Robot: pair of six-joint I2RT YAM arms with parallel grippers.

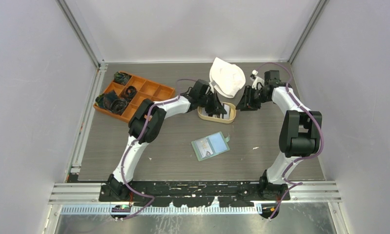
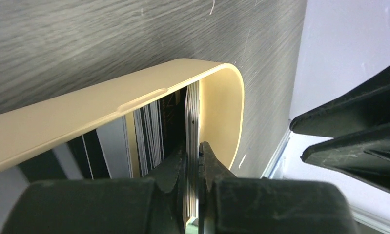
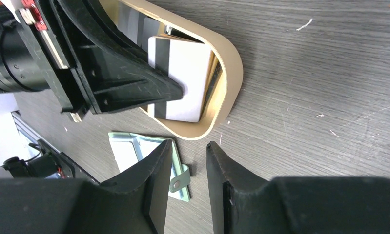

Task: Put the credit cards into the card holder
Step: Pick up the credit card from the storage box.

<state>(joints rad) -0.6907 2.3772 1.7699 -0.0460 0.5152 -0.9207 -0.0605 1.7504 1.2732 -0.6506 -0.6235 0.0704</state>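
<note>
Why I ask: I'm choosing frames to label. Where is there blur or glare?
Left wrist: left gripper slightly soft, credit cards' edges sharp, faint sheen on the tray rim. Right wrist: right gripper soft, table grain crisp. Top external: even light, no glare, card holder small.

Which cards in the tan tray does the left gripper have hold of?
The thin stack nearest the rounded end of the tray, white card outermost, pinched by the left gripper; the other cards stand free.

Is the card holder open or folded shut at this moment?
Open. The card holder lies spread flat on the table, its pale inner pockets facing up and its snap tab sticking out at one side.
</note>
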